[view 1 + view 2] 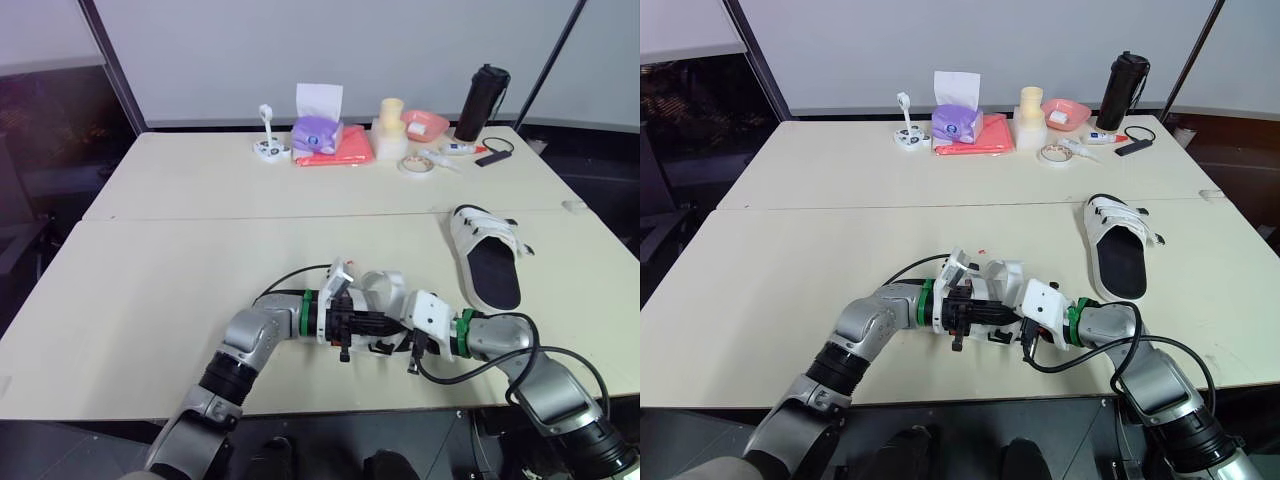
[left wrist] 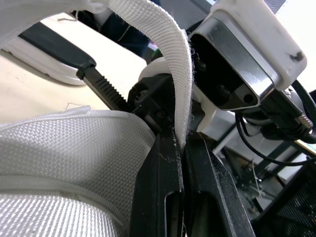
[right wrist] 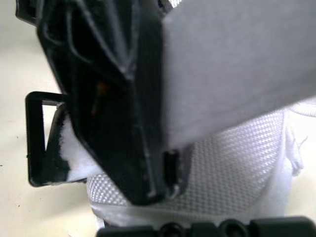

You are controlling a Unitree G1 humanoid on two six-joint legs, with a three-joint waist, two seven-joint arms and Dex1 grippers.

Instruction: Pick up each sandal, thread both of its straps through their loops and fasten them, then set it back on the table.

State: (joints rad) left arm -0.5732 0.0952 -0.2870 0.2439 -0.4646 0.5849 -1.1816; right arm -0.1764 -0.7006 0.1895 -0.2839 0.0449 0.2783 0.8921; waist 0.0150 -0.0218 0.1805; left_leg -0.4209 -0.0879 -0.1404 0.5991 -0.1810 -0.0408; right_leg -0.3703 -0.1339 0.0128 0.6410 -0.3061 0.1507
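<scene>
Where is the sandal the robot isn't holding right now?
The free sandal lies on the table on the robot's right, black footbed up, a little beyond and to the right of the held sandal.

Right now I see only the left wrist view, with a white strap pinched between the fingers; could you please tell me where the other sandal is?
Observer: The second sandal lies flat on the table, on the robot's right, apart from both arms.
Operator: Thank you. Is any loop near the white strap empty?
Observer: No. In the right wrist view a black loop has the table showing through it, but with a white strap end through it.
</scene>
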